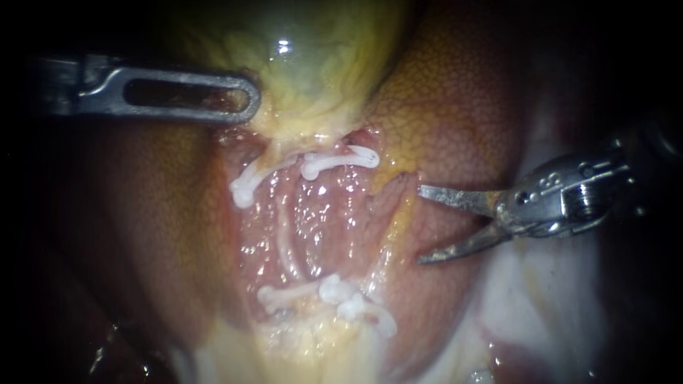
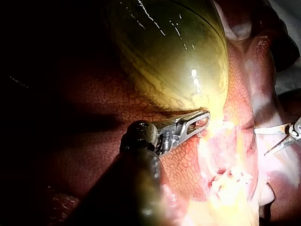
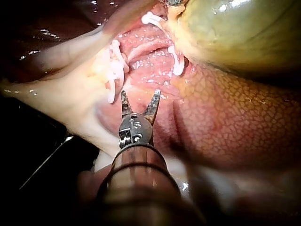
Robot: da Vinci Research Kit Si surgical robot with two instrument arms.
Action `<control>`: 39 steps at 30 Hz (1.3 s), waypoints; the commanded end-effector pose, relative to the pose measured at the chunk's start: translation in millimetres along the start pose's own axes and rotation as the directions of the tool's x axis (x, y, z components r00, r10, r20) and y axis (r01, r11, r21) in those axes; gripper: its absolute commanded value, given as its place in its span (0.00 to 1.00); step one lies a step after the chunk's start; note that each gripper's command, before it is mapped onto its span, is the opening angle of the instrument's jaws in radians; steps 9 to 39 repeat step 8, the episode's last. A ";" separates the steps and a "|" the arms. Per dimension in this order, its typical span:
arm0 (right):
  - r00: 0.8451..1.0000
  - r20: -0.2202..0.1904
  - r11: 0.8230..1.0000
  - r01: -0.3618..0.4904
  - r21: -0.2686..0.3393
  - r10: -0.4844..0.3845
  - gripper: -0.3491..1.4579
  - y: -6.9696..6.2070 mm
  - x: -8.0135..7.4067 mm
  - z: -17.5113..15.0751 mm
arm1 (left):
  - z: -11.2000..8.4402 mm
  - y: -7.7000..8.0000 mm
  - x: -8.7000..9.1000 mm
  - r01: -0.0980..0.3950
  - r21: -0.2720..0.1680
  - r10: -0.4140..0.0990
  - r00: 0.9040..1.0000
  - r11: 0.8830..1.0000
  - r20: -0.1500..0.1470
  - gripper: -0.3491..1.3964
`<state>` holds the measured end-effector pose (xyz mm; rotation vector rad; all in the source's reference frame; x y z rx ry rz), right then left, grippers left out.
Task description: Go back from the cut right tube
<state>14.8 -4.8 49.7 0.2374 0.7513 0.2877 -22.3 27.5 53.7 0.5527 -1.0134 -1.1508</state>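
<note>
Left instrument [image 1: 245, 99] gripping gallbladder [image 1: 313, 64], right instrument [image 1: 421, 225], claw parted beside liver [image 1: 462, 107], clips [image 1: 341, 158] between

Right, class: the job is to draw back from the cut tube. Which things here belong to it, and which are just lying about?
Belong to the job: right instrument, blades open; white clips ahead of it.
Lying about: left instrument; gallbladder; liver.

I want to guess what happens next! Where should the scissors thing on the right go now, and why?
Probably the right instrument should ease straight back along its shaft, away from the white clips. Its blades stand open with nothing between them, off to the side of the tubes, so it looks free to leave.
</note>
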 end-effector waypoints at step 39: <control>1.000 -0.001 1.000 0.001 0.003 -0.001 1.00 0.0 0.0 0.0 | -0.1 0.1 -0.1 0.000 0.002 0.000 1.000 1.000 -0.002 0.00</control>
